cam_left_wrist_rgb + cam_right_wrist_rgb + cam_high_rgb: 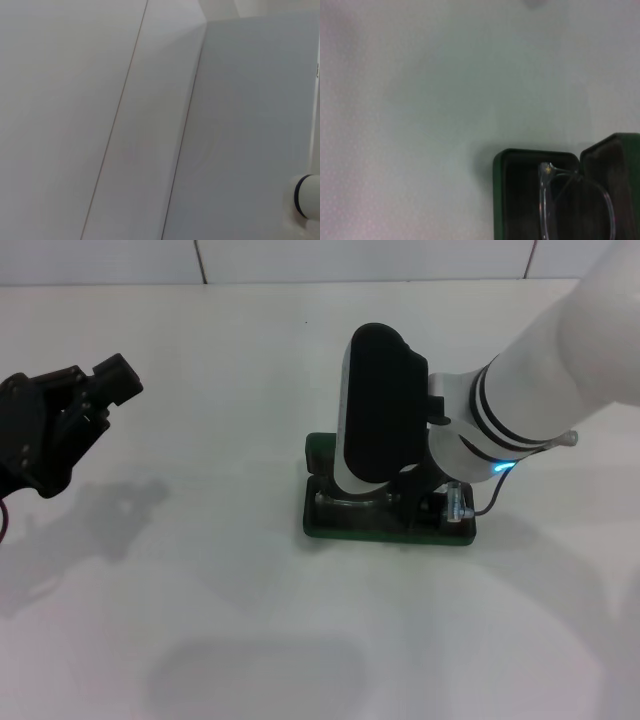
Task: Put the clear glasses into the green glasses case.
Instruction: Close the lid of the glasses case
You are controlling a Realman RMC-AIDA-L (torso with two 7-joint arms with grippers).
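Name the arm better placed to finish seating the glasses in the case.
Right. The right gripper hangs directly over the open green glasses case, with the clear glasses already in the case's tray. The left gripper sits far off to the side, over bare table.

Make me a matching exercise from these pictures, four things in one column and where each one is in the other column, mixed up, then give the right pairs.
Things:
1. clear glasses
2. green glasses case
3. left pincer
4. right arm

Places:
A. raised at the table's left side, away from the case
B. reaching down over the open case
C. open on the white table
D. inside the case's dark hollow

Pairs: 1-D, 2-C, 3-A, 4-B
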